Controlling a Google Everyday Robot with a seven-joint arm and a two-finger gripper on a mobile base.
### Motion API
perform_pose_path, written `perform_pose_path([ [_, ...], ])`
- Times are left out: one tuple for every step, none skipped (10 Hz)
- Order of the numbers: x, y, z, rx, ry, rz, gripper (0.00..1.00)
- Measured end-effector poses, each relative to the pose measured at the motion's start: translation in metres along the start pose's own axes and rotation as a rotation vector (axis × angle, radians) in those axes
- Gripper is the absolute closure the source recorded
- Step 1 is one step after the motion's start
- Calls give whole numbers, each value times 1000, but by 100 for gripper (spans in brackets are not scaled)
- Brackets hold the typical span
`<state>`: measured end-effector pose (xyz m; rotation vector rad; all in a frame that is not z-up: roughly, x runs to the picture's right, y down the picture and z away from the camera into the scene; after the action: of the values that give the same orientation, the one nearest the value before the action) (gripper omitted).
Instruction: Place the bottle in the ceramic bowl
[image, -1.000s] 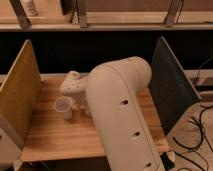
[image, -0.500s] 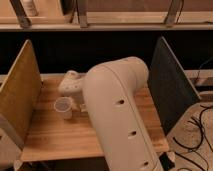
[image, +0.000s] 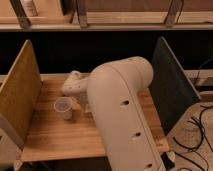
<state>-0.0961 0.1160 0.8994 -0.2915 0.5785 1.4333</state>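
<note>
The gripper sits low over the counter, jaws closed narrow. This is probably to clamp the bottle, which is hidden behind the arm. A plastic cup stands just beside it.

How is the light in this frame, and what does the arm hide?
Camera view: warm, dim light, dark band behind the table; the pale arm is brightest and covers the table's middle; no bowl shows; the gripper, shut, sits low just right of the cup in the picture, mostly behind the arm.
</note>
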Motion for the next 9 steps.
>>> perform_pose_path([
  [1, 1, 0, -7, 6, 7, 100],
  [-1, 3, -6, -28, 1, 16, 100],
  [-7, 6, -19, -55, -22, 23, 100],
  [-11, 9, -39, -84, -51, 28, 100],
  [-14, 9, -62, -113, -85, 34, 100],
  [-17, 11, -87, -144, -122, 36, 100],
  [-22, 9, -111, -162, -167, 35, 100],
  [-31, 6, -136, -170, -217, 36, 100],
  [-39, 7, -153, -170, -256, 32, 100],
])
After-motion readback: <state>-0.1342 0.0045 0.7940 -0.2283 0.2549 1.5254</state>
